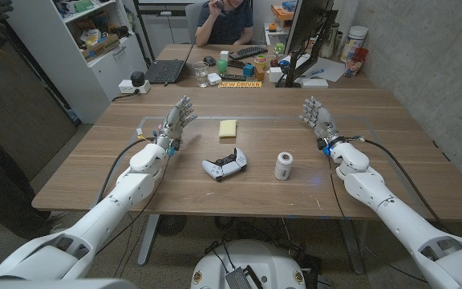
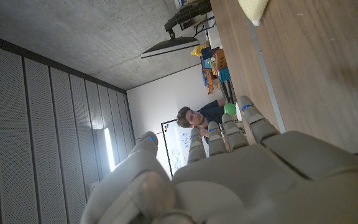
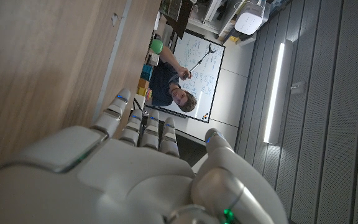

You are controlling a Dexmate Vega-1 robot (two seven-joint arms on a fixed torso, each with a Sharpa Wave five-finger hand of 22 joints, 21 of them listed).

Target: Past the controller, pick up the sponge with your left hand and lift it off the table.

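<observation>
Sponge (image 1: 228,128) sits past the controller (image 1: 224,167) mid-counter (image 1: 391,172), untouched; left robot hand (image 1: 176,122) and right robot hand (image 1: 318,119) both spread, holding nothing.

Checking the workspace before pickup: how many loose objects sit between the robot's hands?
3: sponge farthest from the robot, controller nearer, white canister to the controller's right.

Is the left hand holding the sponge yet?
No. In the head view the left hand is open with fingers spread, well apart from the yellow sponge lying on the table.
</observation>
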